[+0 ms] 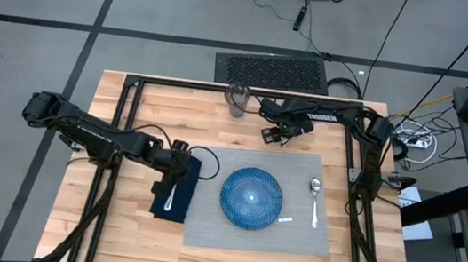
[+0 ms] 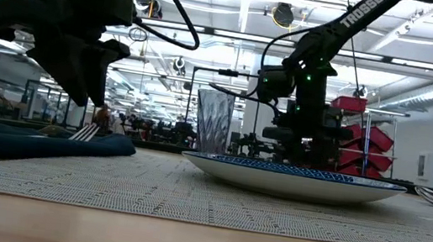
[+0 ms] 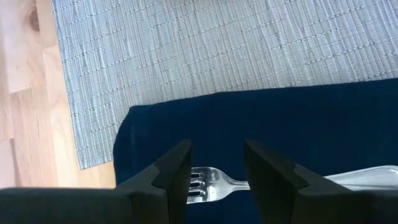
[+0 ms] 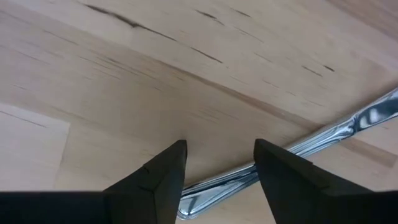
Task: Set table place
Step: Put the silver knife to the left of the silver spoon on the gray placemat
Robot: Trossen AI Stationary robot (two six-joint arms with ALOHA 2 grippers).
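High view: the table (image 1: pixel 143 106) is light wood with a thin black frame, and bare planks lie open along its near edge and down its left side. The grey mat (image 1: pixel 310 239) lies toward the near right, its long edges parallel to the table's. A blue plate (image 1: pixel 252 198) sits near the mat's middle, with a spoon (image 1: pixel 314 199) on the mat just to its right, close to the mat's right edge. A navy napkin (image 1: pixel 180 203) overlaps the mat's left edge, and a fork (image 3: pixel 214 182) lies on it. A clear glass (image 1: pixel 237 99) stands at the far edge, off the mat.

The left gripper (image 1: pixel 178 167) hangs over the napkin beside the plate. In its wrist view the fingers (image 3: pixel 171 174) stand parted and empty, with the fork's tines lying on the cloth between them.

The right gripper (image 1: pixel 275 134) is down at the bare wood between the glass and the mat's far edge. Its fingers (image 4: pixel 158 177) are spread, gripping nothing, and a knife (image 4: pixel 298 149) lies flat on the wood, running across between the tips.
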